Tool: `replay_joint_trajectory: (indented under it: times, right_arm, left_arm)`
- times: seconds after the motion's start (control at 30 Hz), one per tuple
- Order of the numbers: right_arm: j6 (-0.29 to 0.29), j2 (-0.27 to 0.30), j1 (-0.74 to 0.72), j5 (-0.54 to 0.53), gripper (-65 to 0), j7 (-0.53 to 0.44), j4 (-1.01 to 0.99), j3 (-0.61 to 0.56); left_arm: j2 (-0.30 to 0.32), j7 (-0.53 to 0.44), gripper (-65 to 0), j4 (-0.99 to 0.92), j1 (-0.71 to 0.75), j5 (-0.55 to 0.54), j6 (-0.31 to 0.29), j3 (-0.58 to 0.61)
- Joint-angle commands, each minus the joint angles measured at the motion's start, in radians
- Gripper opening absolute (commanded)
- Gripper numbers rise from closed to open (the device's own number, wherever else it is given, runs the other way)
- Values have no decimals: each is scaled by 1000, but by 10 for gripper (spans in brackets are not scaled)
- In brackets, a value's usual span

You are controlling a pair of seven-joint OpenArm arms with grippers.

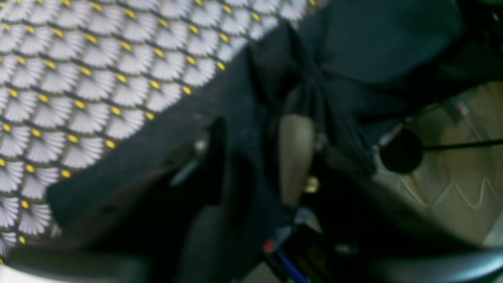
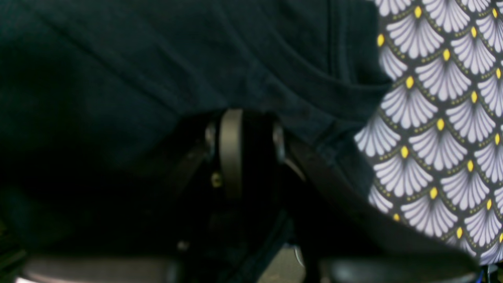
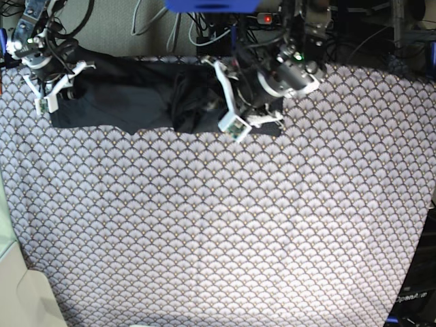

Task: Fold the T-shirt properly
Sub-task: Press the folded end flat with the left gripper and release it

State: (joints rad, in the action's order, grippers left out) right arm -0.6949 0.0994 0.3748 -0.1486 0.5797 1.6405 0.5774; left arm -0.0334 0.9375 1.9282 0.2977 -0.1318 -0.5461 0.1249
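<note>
- The plain black short-sleeved cotton T-shirt (image 3: 136, 99) lies stretched along the far edge of the table, on the cloth patterned with white fans and small yellow dots (image 3: 218, 225). It is the only garment on the cloth.
- In the base view the shirt's near edge runs roughly straight across, while its middle is gathered into a dark, crumpled bunch (image 3: 187, 102).
- The right gripper (image 3: 51, 85) sits at the shirt's end on the base view's left side. Its wrist camera shows the fingers (image 2: 232, 149) pressed together with black fabric (image 2: 157, 70) lying right at the tips; the view is dark there, but the fabric wraps down around them, so it reads as a pinch on the shirt.
- The shirt's hemmed edge (image 2: 353, 106) runs beside the patterned cloth (image 2: 440, 118) in that same view.
- The left gripper (image 3: 235, 112) is at the other end of the shirt, just beside the bunched middle. Its camera (blurred) shows a beige finger pad (image 1: 294, 149) with folds of dark cloth (image 1: 314, 94) lying below it; this hand is still closing and does not yet pinch the shirt.
- From there a band of black fabric (image 1: 157, 149) slants down across the patterned cloth (image 1: 78, 78).
- Beyond the table's edge, the left wrist view shows pale floor (image 1: 452, 184) and a round black object on a thin rod (image 1: 401, 151).
- Cables and dark equipment (image 3: 225, 20) crowd the space behind the table.
</note>
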Motion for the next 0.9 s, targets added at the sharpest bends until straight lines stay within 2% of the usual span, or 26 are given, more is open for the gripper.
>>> replay_joint_trajectory:
  times: [0.0,0.1,0.2,0.4,0.47,0.6,0.87]
  right_arm:
    - [-3,7,2,-6,-562,-7,8,2]
    - [-3,7,2,-6,-562,-7,8,2]
    - [-3,7,2,-6,-562,-7,8,2]
    - [-3,7,2,-6,-562,-5,8,2]
    - [-3,7,2,-6,-562,-5,8,2]
    - [-3,7,2,-6,-562,-4,8,2]
    - [-3,7,2,-6,-562,-4,8,-18]
  left_arm:
    - [-9,-11,-500,17,-5,-19,-6,0]
    - [-15,-10,-603,17,-15,-19,-6,2]
    - [-24,-10,-636,-5,-27,-19,-6,5]
    - [-55,-10,-644,-183,-79,-19,-4,8]
    - [-53,-11,-644,-221,-93,-19,-6,49]
    - [-43,-21,-644,-212,-93,-18,-6,132]
    - [-24,-10,-644,-100,-90,-19,-7,132]
